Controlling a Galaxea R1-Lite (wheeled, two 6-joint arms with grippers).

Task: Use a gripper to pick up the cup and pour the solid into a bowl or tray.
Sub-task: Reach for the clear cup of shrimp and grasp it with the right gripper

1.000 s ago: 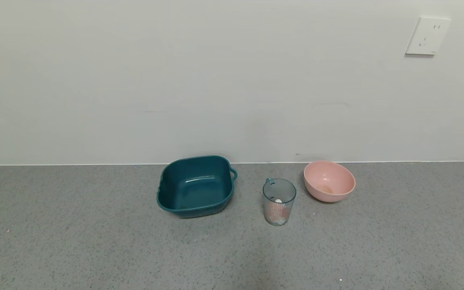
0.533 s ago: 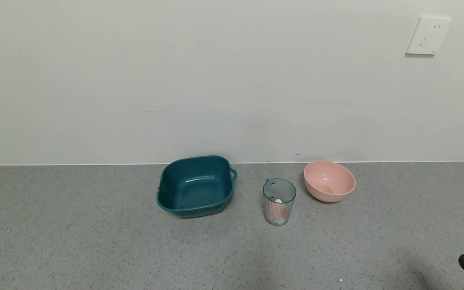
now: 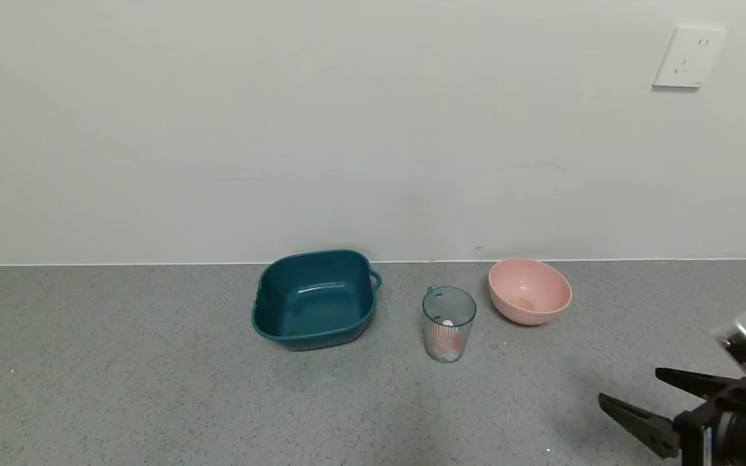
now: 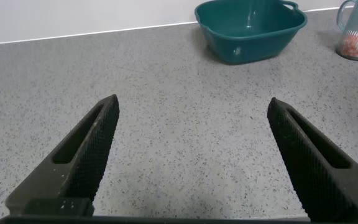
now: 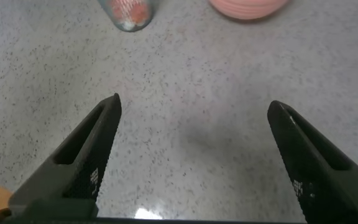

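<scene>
— What do we see on the speckled grey tabletop (image 3: 153,388)?
— A ribbed clear cup (image 3: 449,323) of pink-red bits (image 3: 445,346) near the back edge, between a ridged pink bowl (image 3: 530,290) and a teal basin (image 3: 313,299).
— Our end effectors?
— Right end effector (image 3: 632,391), near the right front corner, spread wide, empty. Left end effector (image 4: 191,115) also spread wide, empty.

I see a grey speckled worktop (image 3: 153,388) running back to a plain off-white wall (image 3: 282,129), meeting it in a straight pale seam. High on the wall to my right sits a white power socket (image 3: 688,57). Lighting is even and soft, with only faint shadows.
</scene>
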